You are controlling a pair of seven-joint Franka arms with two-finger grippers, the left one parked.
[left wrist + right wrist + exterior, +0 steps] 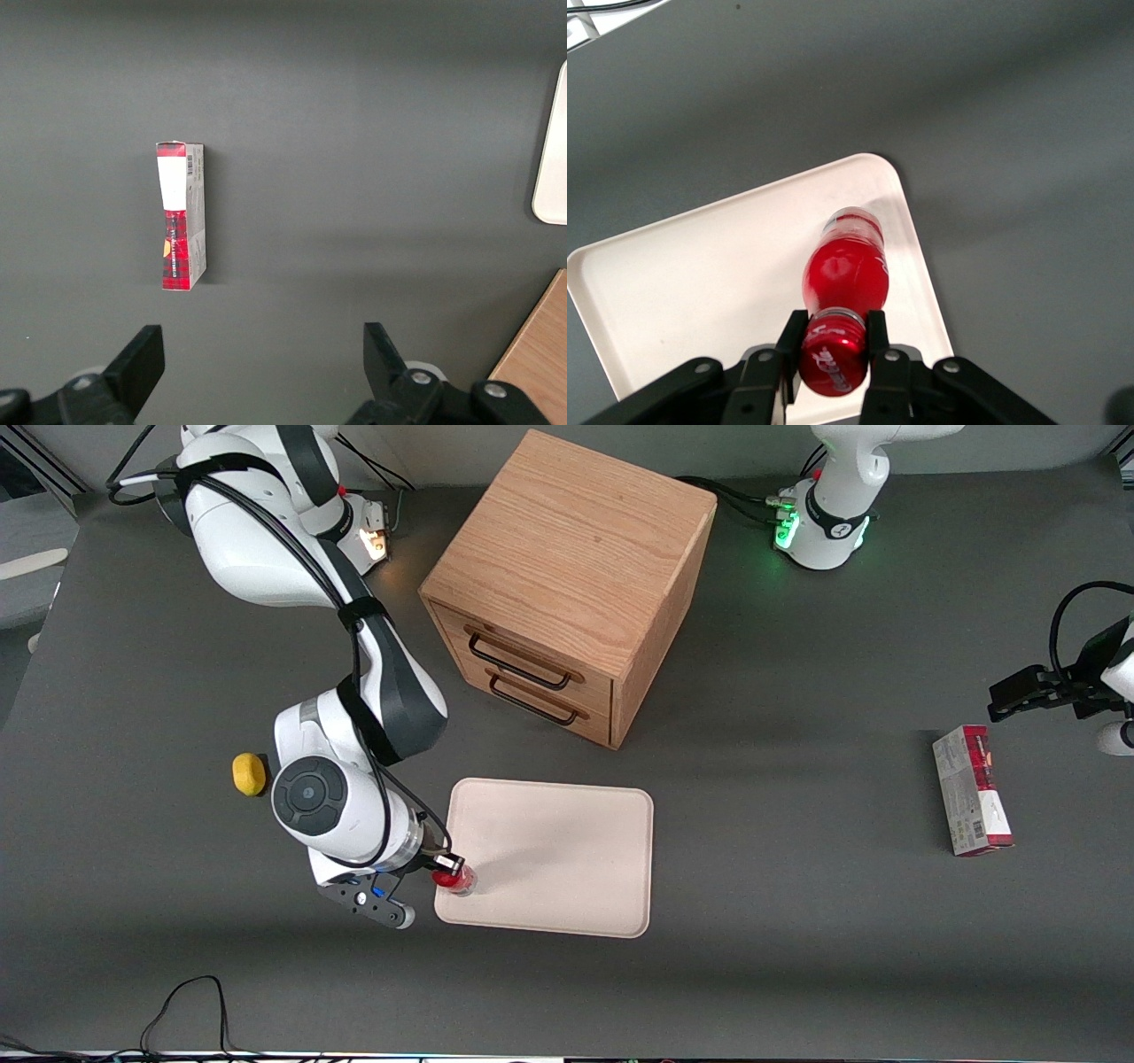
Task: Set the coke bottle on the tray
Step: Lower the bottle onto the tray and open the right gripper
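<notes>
The small red coke bottle stands upright over the corner of the pale cream tray that lies nearest the front camera, toward the working arm's end. My right gripper is above that corner, shut on the bottle's red cap, one finger on each side of the neck. The bottle's clear base points down at the tray surface; whether it touches the tray I cannot tell.
A wooden drawer cabinet stands farther from the front camera than the tray. A yellow object lies beside my arm. A red-and-grey carton lies toward the parked arm's end of the table.
</notes>
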